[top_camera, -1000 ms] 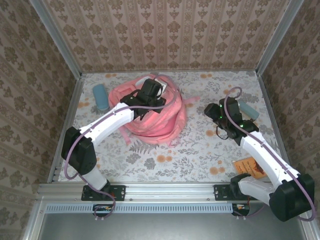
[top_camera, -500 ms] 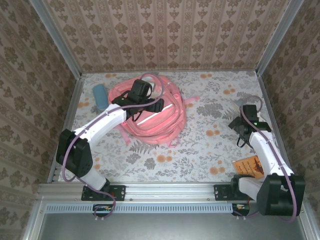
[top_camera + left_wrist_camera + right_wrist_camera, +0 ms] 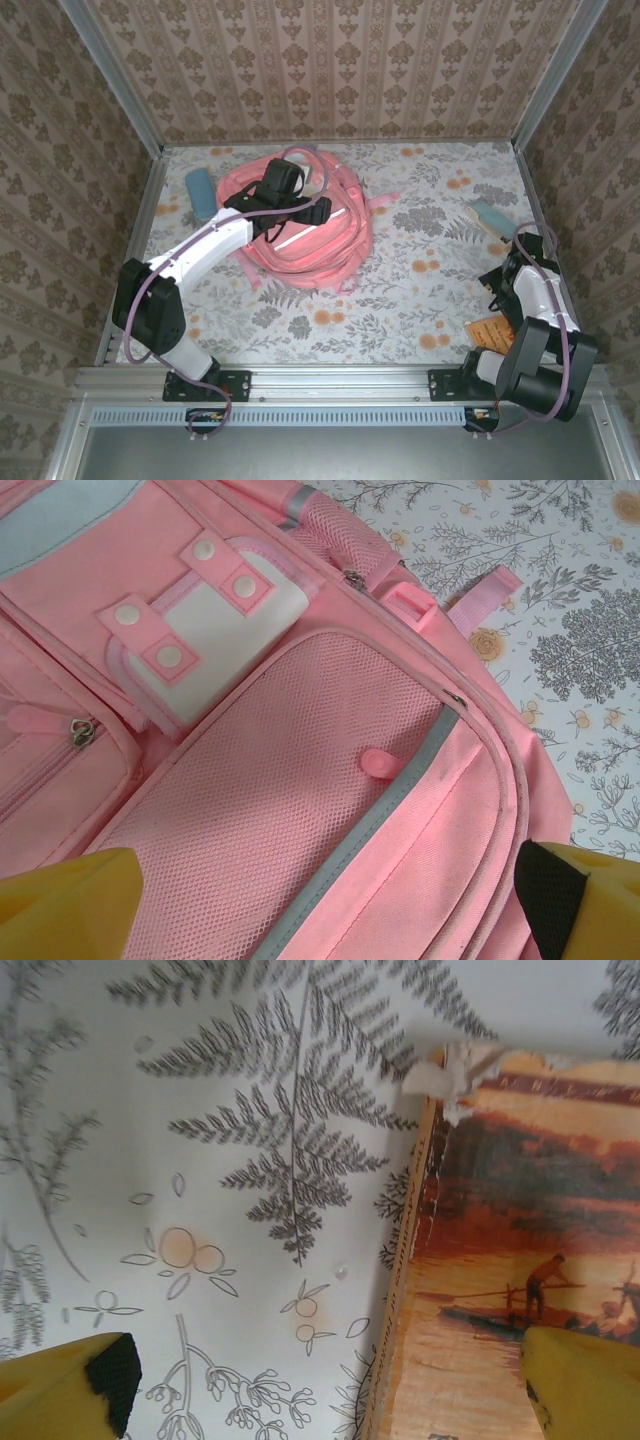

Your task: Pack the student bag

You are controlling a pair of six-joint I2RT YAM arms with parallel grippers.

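Two grippers stand with jaws apart. From above, the bag (image 3: 305, 228) lies left of centre on the table (image 3: 400, 300), left gripper (image 3: 330, 880) over it; the left wrist view adds its mesh pocket (image 3: 290, 810) and white patch (image 3: 235, 620), contents hidden. Right wrist view: right gripper (image 3: 328, 1365) above a book (image 3: 520, 1220) with a torn corner

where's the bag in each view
top external: bag lies just left of centre on the floral cloth.
left wrist: bag runs from the left edge towards the right, mesh pocket mid-picture.
shared landmark: the floral cloth at the bag's edge.
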